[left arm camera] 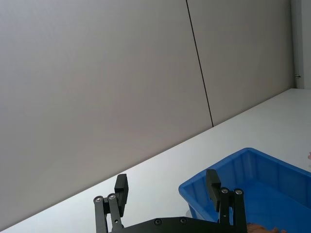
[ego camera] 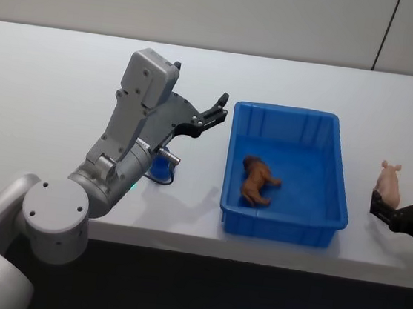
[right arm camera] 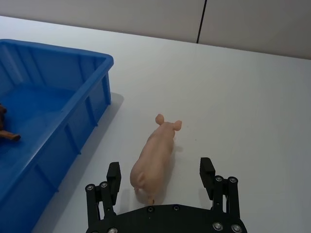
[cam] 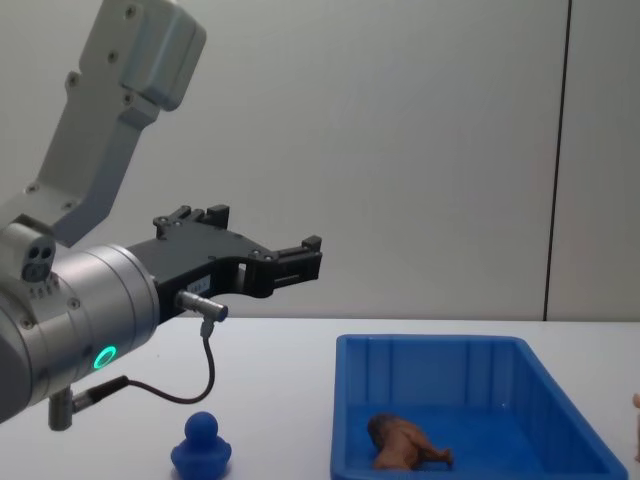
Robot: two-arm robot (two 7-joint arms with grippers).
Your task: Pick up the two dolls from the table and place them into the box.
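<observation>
Right now the left gripper (ego camera: 215, 112) is hanging in the air to the left of the box (ego camera: 282, 226), with its claw spread wide and gripping nothing. In the chest view the left gripper (cam: 300, 262) is reaching out level, well above the table (cam: 280, 380), and a small blue figure (cam: 201, 445) is sitting on the tabletop beneath the arm. From the left wrist view its two black fingers (left arm camera: 121, 187) are showing far apart above the white table, with a corner of the box (left arm camera: 233, 170) beyond them. The brown doll (ego camera: 257, 180) is lying on the floor of the box, toward its left and near side, with its limbs sticking out. In the chest view the brown doll (cam: 400, 443) is resting low behind the front wall. The pale doll (ego camera: 390, 181) is lying on the table (ego camera: 49, 92) to the right of the box, clear of it, with its eared head pointing away from the robot. The right gripper (ego camera: 400, 194) is coming in from the right edge just behind this doll. In the right wrist view the right gripper (right arm camera: 160, 166) is holding its claw open, one finger on each side of the hind end of the pale doll (right arm camera: 155, 155), and neither finger is touching it. The blue box (right arm camera: 73, 126) is standing beside them, and part of the brown doll (right arm camera: 7, 128) is showing inside it.
</observation>
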